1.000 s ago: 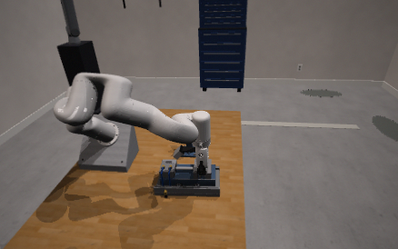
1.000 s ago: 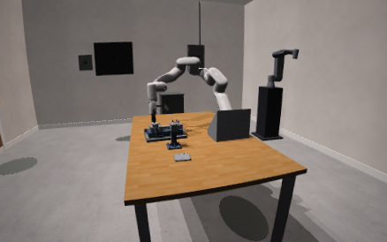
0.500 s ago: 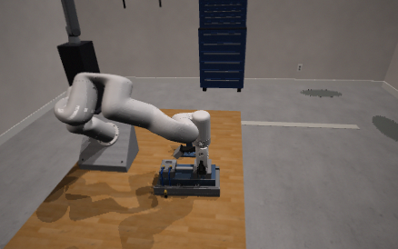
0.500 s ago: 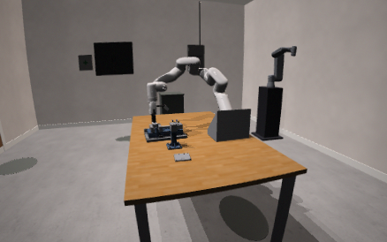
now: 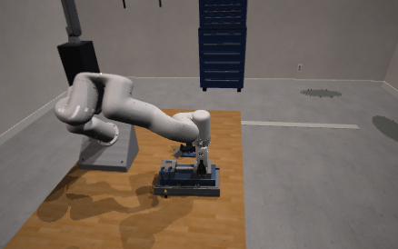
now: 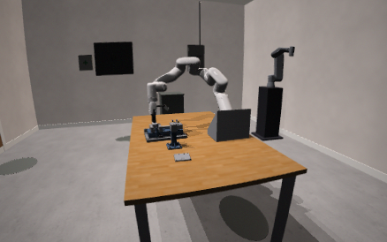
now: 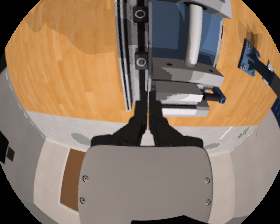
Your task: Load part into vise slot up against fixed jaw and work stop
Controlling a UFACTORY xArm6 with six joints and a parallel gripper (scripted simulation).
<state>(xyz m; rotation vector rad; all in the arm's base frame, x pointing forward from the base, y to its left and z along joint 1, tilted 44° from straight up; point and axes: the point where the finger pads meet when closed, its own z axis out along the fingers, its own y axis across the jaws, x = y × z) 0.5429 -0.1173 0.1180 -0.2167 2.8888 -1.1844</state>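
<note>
I see the wooden table [image 6: 226,177] first, then the white arm [image 5: 128,106] reaching from its grey pedestal [image 5: 107,159] out over the vise [image 5: 189,179]. The vise sits on a dark base plate [image 5: 205,191] at the table edge away from the pedestal. From the exterior view, the V-block [image 6: 173,134] stands just in front of the vise, and the small grey infeed plate [image 6: 182,157] lies nearer the camera, apart from both. I see no block on that plate.

The gripper [image 7: 148,112] hangs straight down over the vise, fingers pressed together with nothing between them. In the wrist view the fingertips point at a pale grey piece [image 7: 184,90] at the near end of the vise, beside the long vertical bar [image 7: 127,43]. I cannot tell if that grey piece is the part or a vise jaw. The blue vise bed [image 7: 171,26] shows under the air cylinder's rod. Where the part lies, I cannot tell for sure.
</note>
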